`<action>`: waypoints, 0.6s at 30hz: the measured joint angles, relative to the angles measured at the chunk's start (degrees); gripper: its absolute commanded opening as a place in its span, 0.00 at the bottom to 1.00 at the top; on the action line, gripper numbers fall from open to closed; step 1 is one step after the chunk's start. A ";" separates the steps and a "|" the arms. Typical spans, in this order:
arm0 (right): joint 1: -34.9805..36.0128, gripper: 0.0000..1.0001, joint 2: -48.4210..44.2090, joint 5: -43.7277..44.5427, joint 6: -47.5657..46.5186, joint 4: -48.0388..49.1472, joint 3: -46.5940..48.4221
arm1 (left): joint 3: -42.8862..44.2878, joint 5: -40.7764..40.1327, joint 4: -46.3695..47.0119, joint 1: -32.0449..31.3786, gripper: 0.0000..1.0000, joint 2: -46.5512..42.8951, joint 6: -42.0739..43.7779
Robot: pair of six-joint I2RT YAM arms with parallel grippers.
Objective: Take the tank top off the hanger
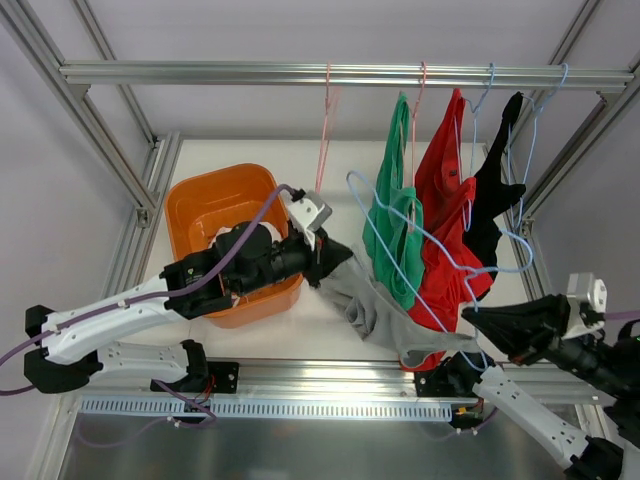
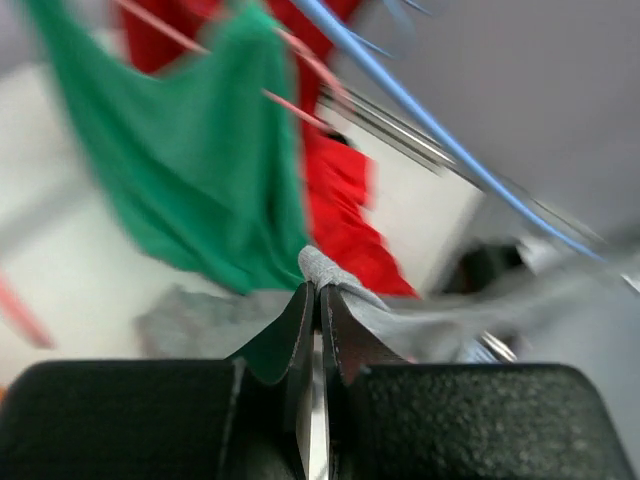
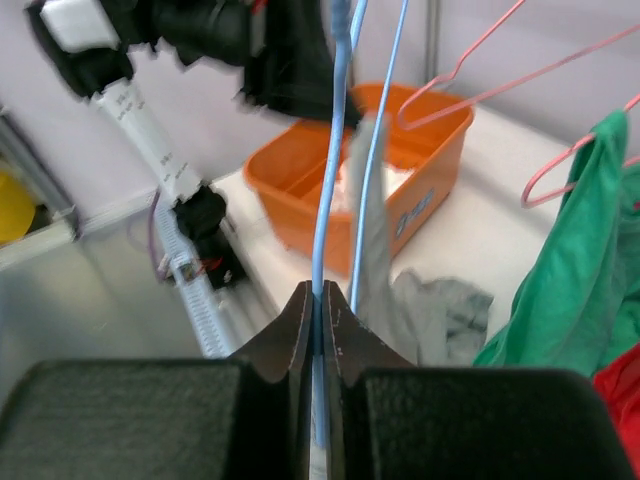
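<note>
A grey tank top (image 1: 375,310) is stretched between my two arms over the table's front. A light blue wire hanger (image 1: 400,225) runs through it. My left gripper (image 1: 322,262) is shut on a bunched grey strap of the tank top (image 2: 322,268). My right gripper (image 1: 470,320) is shut on the blue hanger wire (image 3: 327,200); the grey cloth (image 3: 372,230) hangs just beyond it, with more grey fabric heaped on the table (image 3: 445,312).
An orange bin (image 1: 215,215) with white cloth in it stands at the left. On the rail (image 1: 300,72) hang an empty pink hanger (image 1: 324,130), a green top (image 1: 395,215), a red top (image 1: 445,210) and a black top (image 1: 490,195).
</note>
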 measured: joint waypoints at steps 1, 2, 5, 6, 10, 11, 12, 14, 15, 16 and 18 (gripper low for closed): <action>-0.02 0.00 -0.20 0.98 0.44 3.34 -2.58 | -2.40 5.20 0.96 0.07 0.00 -1.64 -0.20; -0.02 0.00 -0.50 1.86 0.74 6.73 -5.11 | -4.76 10.69 2.21 0.04 0.00 -3.04 -0.31; 0.00 0.00 -2.43 4.96 2.45 24.70 -17.35 | -9.73 25.40 5.01 -0.09 0.00 -4.63 -0.42; -0.02 0.00 -2.67 5.55 2.86 30.08 -20.65 | -11.04 29.20 5.90 -0.13 0.00 -4.37 -0.52; -0.02 0.00 0.39 8.41 4.79 51.12 -30.23 | -16.72 35.58 7.85 -0.61 0.00 -2.78 -1.77; 0.00 0.00 1.95 9.33 5.01 54.64 -30.62 | -18.51 35.28 7.93 -0.81 0.00 -2.51 -2.32; 0.00 0.00 3.30 10.34 5.07 57.86 -30.64 | -20.33 34.16 8.26 -0.83 0.00 -2.40 -3.02; 0.00 0.00 4.72 12.24 4.92 61.92 -30.53 | -23.82 31.50 8.17 -0.83 0.00 -2.08 -4.59; -0.02 0.00 5.01 12.98 4.76 62.51 -30.23 | -25.31 29.46 8.24 -0.83 0.00 -1.88 -5.31; -0.02 0.00 5.18 13.75 4.57 62.34 -29.68 | -26.64 27.69 8.17 -0.83 0.00 -1.73 -6.19; 0.00 0.00 5.57 14.99 4.02 60.92 -27.96 | -28.39 24.76 7.89 -0.83 0.00 -1.46 -7.52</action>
